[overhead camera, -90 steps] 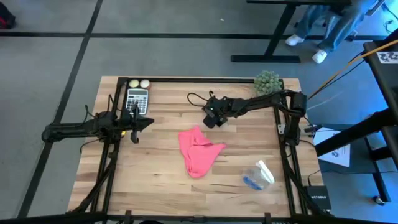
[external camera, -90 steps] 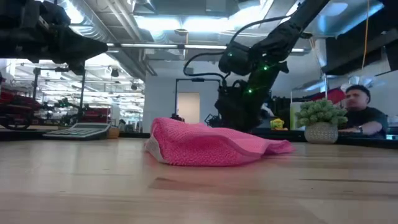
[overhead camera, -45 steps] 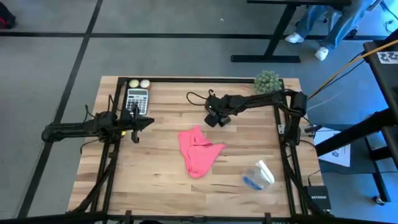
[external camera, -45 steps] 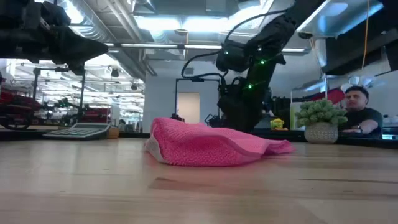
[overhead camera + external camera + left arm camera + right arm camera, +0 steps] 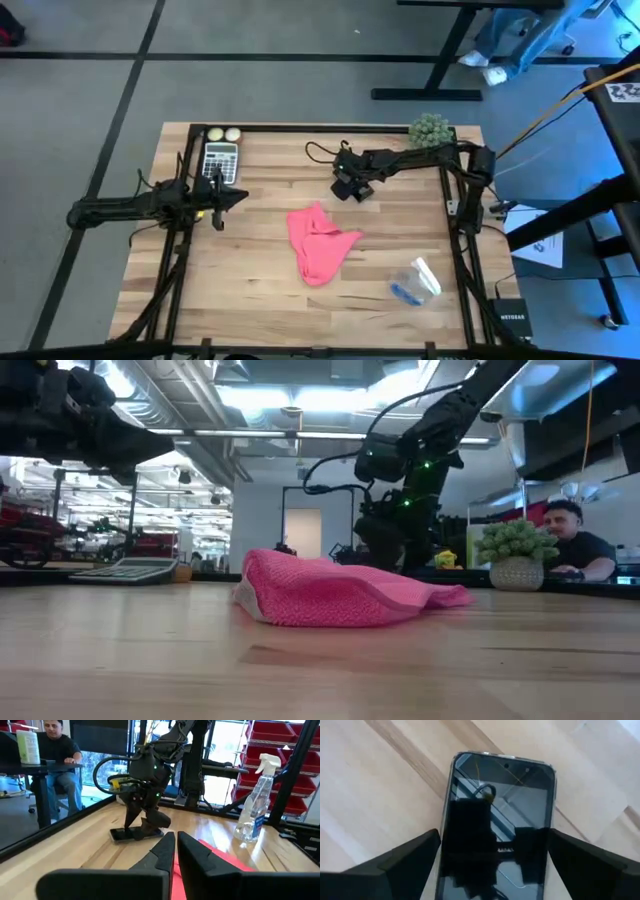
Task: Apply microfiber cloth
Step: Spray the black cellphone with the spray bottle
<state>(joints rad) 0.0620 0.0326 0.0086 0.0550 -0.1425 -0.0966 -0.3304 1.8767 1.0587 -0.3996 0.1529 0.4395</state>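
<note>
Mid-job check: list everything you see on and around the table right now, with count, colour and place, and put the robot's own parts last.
microfiber cloth: one, bright pink, crumpled at the table's middle, untouched.
phone: one, black, flat on the wood under the right claw.
spray bottle: one, clear with blue, standing near the front right.
calculator: one, grey, far left corner.
small balls: two, pale, beyond the calculator.
potted plant: one, green, far right corner.
table: one, light wood.
person: one, seated beyond the table.
left claw: one, dark, shut, held over the left side, idle.
right claw: one, dark, open, fingers either side of the phone.
</note>
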